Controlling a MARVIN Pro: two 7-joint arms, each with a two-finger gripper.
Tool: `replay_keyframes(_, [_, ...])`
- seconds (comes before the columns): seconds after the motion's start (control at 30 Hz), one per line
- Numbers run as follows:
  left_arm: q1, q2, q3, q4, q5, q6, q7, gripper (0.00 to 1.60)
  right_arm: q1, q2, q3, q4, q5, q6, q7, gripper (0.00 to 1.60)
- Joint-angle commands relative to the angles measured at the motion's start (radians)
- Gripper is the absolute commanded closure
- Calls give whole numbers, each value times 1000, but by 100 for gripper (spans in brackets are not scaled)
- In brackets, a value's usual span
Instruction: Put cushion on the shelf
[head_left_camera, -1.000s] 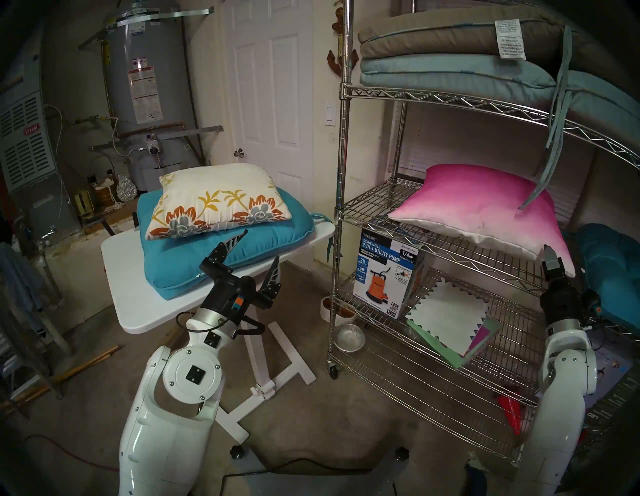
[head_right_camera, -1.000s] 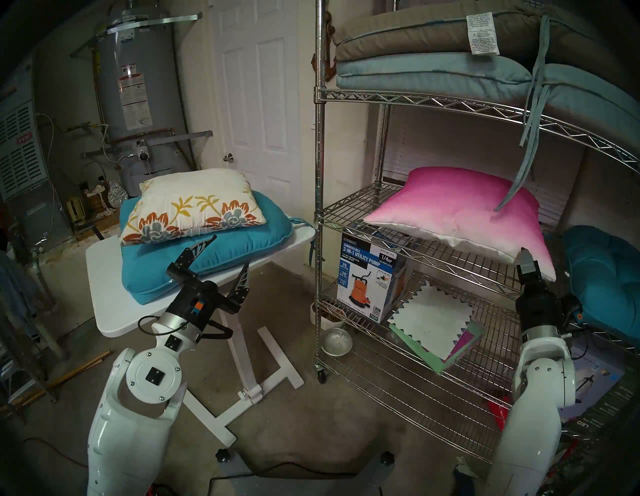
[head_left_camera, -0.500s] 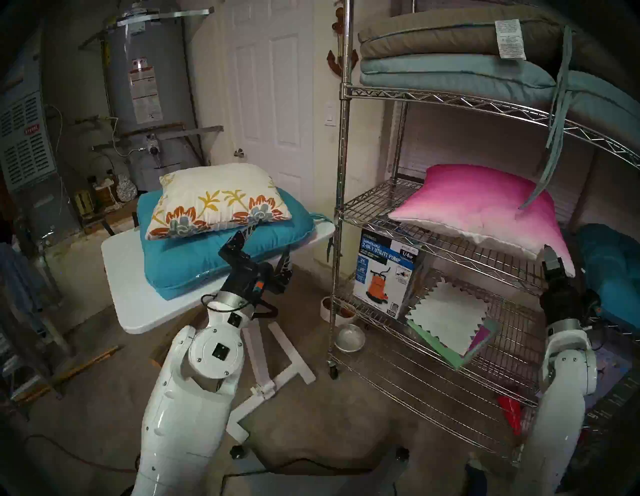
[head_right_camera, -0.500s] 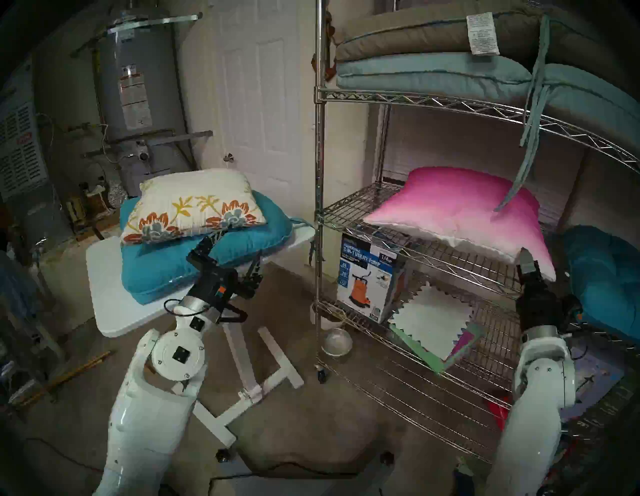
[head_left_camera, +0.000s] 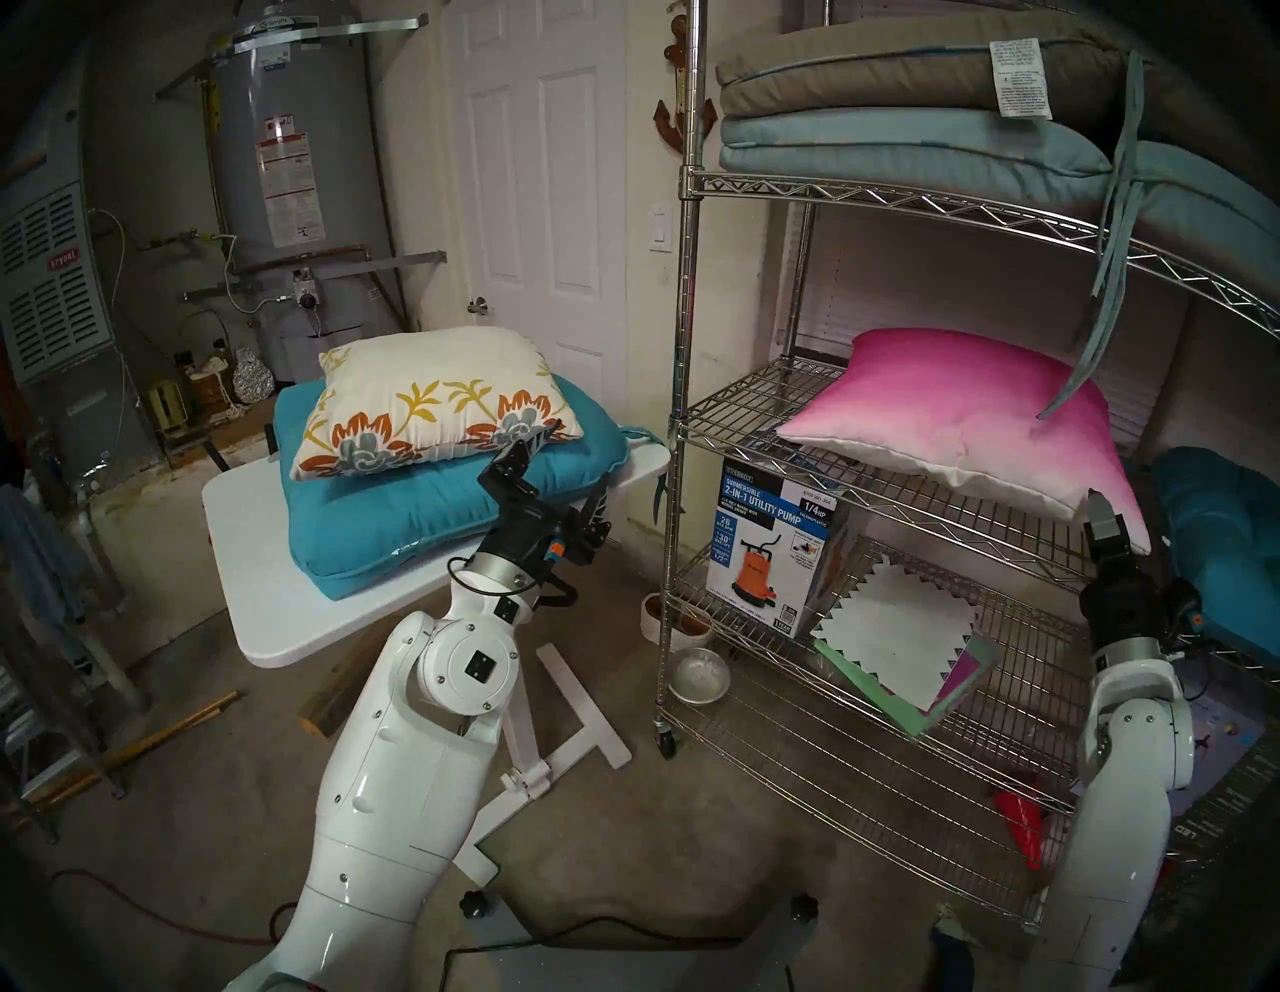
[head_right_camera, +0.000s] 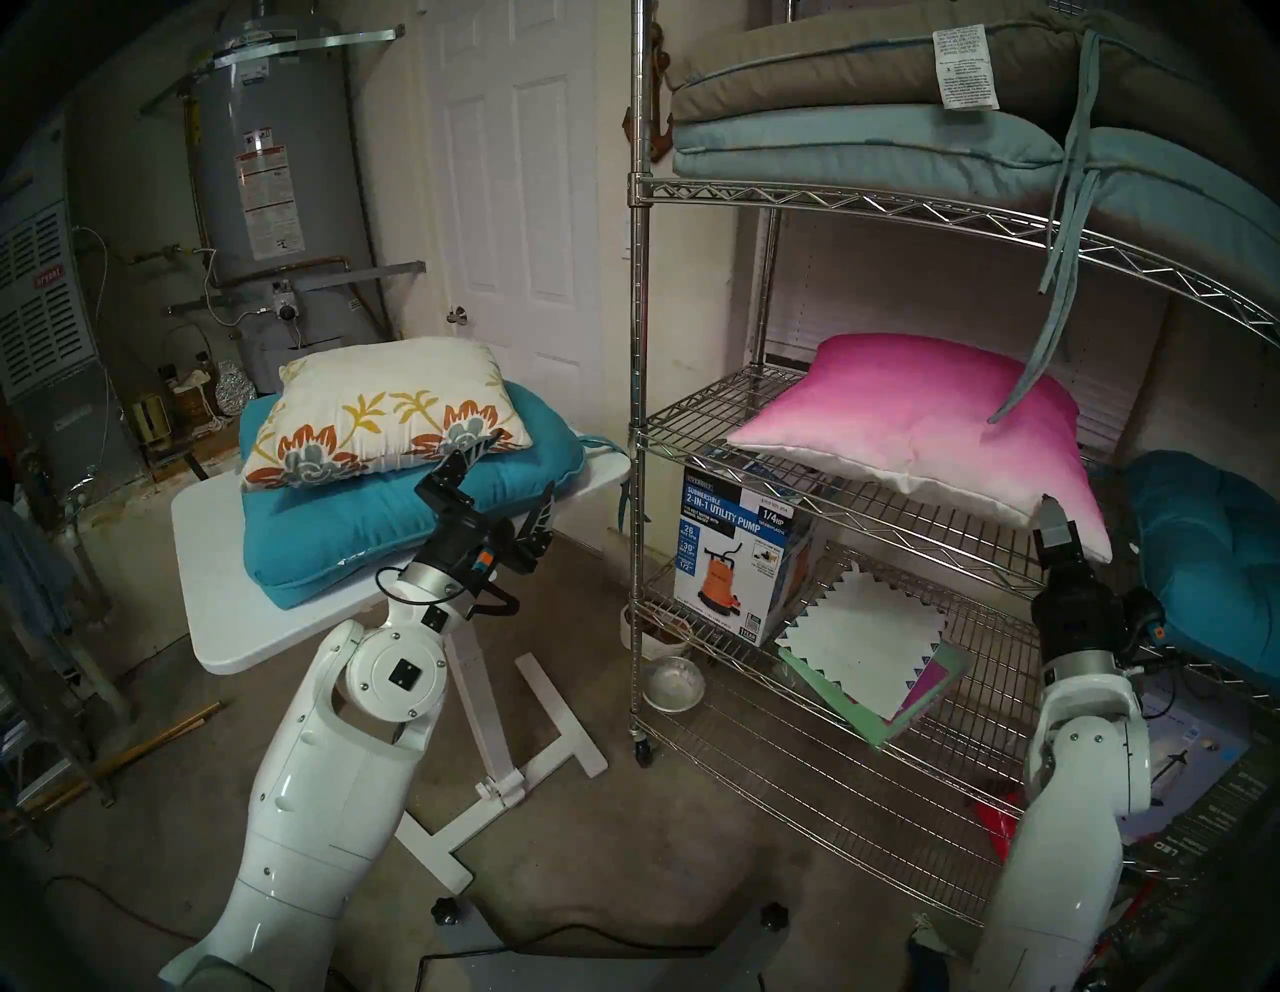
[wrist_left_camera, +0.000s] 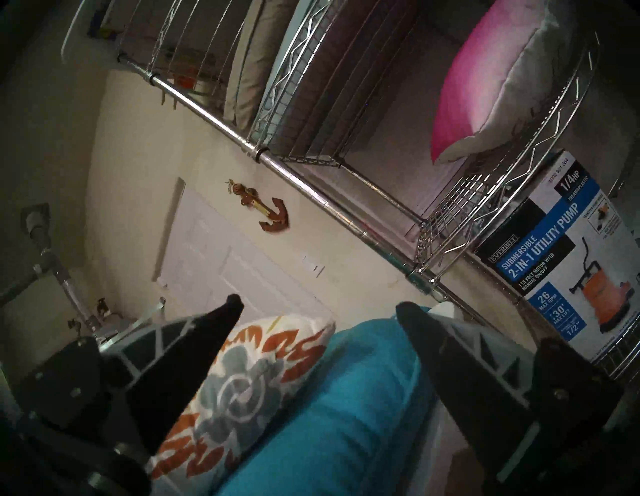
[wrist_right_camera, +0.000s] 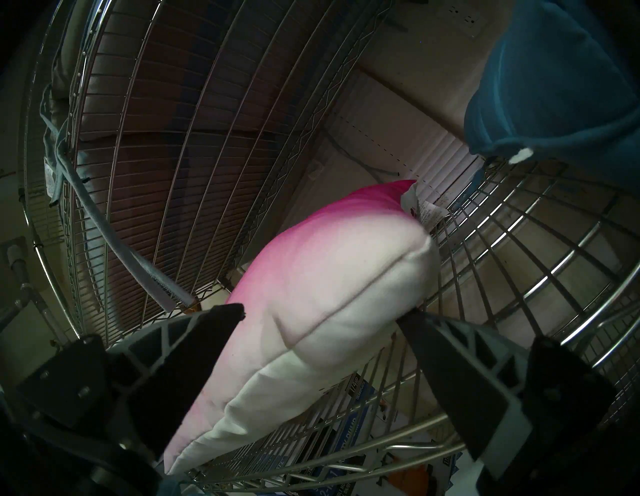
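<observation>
Cushion (head_left_camera: 429, 405) lies atop teal cushion (head_left_camera: 415, 512); left gripper (head_left_camera: 571, 461), jaws wide and empty, sits at its near-right corner; right gripper (wrist_right_camera: 320, 317) gapes around pink pillow (wrist_right_camera: 311, 311).

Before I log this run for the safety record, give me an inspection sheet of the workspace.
Surface: white table, holding two stacked cushions.
Job's things: floral cushion lies on the teal cushion; shelf has bare grid left of the pink pillow.
Clutter: pump box, paper sheets, metal bowl on the floor, seat pads on an upper tier.
Grippers: left gripper open at the floral cushion's near right corner; right gripper open, straddling the pink pillow's edge.
Cables: red cord and black cable on the floor.
Surroundings: water heater, door, furnace.
</observation>
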Motion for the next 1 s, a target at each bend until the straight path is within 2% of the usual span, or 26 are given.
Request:
replay_keyframes(0.0, [-115,-45,55,61,62,-36,25,0,10,5,2,-24,2,-5,4,0])
replay_keyframes(0.23, [-193,-82,83,184,102,-62,53,0,9,5,2,-25,2,-5,4,0])
replay_keyframes(0.3, [-197,-100,75,201,116,-66,56,0,9,5,2,-25,2,-5,4,0])
replay_keyframes(0.63, [-308,-148,88,340,161,-87,65,0,10,5,1,-24,2,-5,4,0])
replay_keyframes(0.67, [-297,-160,81,335,174,-86,65,0,10,5,1,-24,2,-5,4,0])
replay_keyframes(0.7, [-331,-157,92,373,170,-92,69,0,10,5,1,-24,2,-5,4,0])
replay_keyframes(0.8, [-328,-173,89,376,189,-93,66,0,10,6,1,-23,2,-5,4,0])
replay_keyframes(0.87, [-366,-187,99,425,198,-101,72,0,9,6,1,-23,2,-5,4,0])
replay_keyframes(0.97, [-385,-201,105,458,217,-109,77,0,9,6,1,-23,2,-5,4,0])
